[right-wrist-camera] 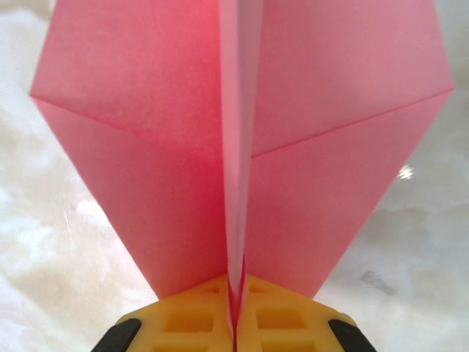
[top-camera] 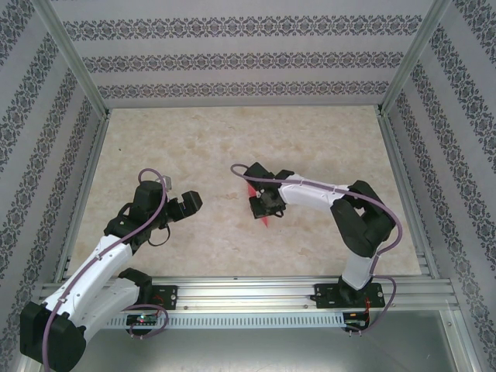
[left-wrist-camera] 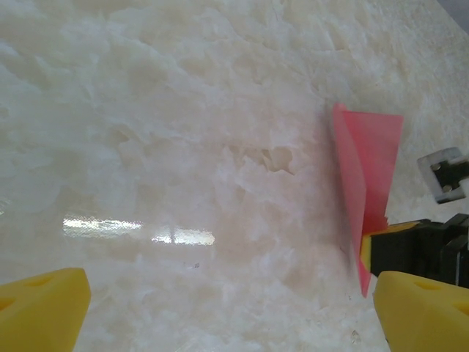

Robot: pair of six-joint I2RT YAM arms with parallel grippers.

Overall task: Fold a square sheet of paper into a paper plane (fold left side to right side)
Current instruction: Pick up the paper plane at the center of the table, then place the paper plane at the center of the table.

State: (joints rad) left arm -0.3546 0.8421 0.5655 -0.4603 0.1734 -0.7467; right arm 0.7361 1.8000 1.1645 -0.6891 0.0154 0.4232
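Note:
The square sheet of paper (right-wrist-camera: 146,147) is salmon-red and creased into a pointed paper plane shape, with two wings spread either side of a centre ridge. My right gripper (right-wrist-camera: 236,312) is shut on that ridge, its yellow pads pressed together over the paper. From above, the right gripper (top-camera: 263,203) sits at the table's middle with red paper (top-camera: 265,221) poking out beside it. My left gripper (top-camera: 194,201) hangs open to the left of it, apart from the paper. In the left wrist view the paper (left-wrist-camera: 370,158) stands at the right, beyond my wide-apart yellow fingertips (left-wrist-camera: 44,308).
The marble-patterned table (top-camera: 194,147) is bounded by patterned walls and metal frame posts (top-camera: 74,58). An aluminium rail (top-camera: 256,288) carrying both arm bases runs along the near edge.

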